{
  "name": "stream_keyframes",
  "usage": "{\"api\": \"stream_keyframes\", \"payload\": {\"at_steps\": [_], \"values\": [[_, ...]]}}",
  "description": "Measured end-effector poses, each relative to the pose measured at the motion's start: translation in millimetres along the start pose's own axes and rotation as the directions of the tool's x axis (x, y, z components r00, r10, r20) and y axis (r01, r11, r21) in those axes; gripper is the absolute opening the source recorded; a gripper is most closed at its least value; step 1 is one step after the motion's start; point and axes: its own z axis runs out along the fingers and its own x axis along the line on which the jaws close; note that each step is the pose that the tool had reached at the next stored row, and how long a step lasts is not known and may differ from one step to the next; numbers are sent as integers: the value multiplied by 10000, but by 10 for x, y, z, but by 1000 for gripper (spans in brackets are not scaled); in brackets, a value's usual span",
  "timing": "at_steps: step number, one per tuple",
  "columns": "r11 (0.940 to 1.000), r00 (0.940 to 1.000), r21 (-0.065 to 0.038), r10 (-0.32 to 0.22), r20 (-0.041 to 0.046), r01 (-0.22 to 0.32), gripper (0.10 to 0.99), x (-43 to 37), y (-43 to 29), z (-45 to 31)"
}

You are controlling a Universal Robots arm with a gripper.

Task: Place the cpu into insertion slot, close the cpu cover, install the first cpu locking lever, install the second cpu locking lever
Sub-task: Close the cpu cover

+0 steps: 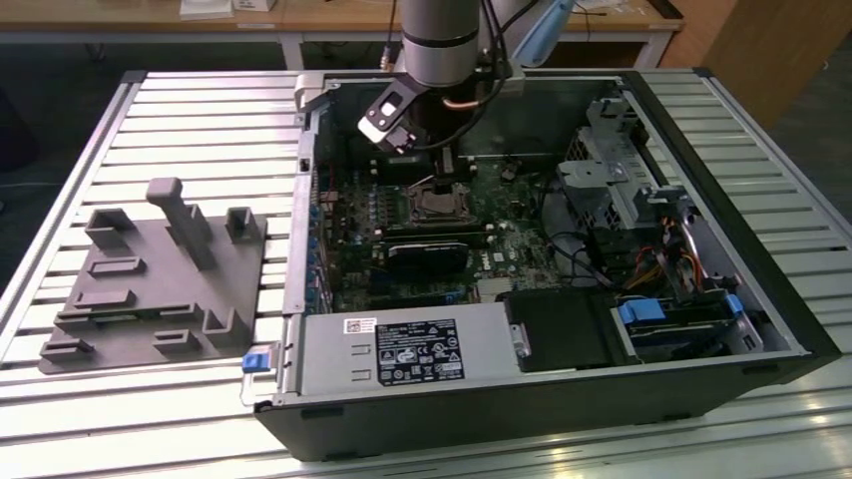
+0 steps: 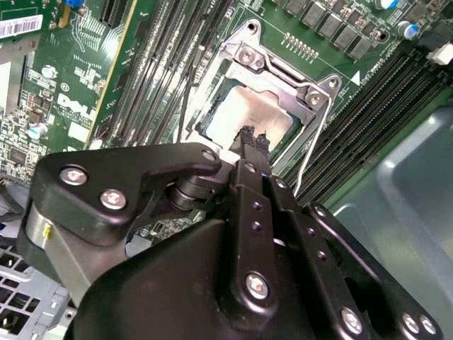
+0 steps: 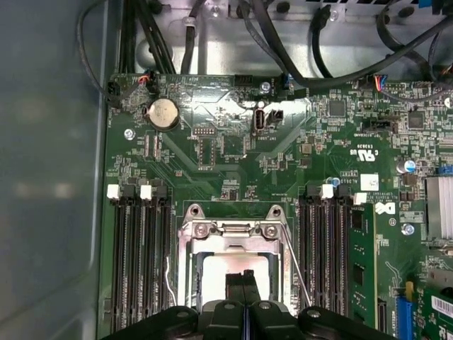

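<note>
Cpu (image 2: 241, 113) sits in the insertion slot (image 1: 436, 203), upper middle of the exterior view, inside the open computer case (image 1: 765, 259). Arm (image 1: 440, 40) comes straight down, gripper (image 2: 255, 138) fingers pressed together, tips right at the chip's face.

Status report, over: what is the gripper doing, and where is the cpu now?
Gripper shut, tips just above the cpu. Cpu lies in the window of the cpu cover, cover flat. Nothing in the way.
</note>
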Motion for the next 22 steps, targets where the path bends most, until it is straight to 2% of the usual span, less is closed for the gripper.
{"api": "stream_keyframes", "payload": {"at_steps": [4, 6, 7, 19, 22], "values": [[10000, 10000, 19, -4, 11, 4, 106, 0, 0, 1], [9997, 10000, 256, -7, 10, 7, 106, 1, 3, 4], [9996, 10000, 285, -9, 13, 8, 106, 0, 3, 3], [9996, 10000, 286, 5, 15, -6, 106, -10, 20, 20], [9994, 9997, 280, -225, -5, 225, 106, -9, 20, 22]]}}
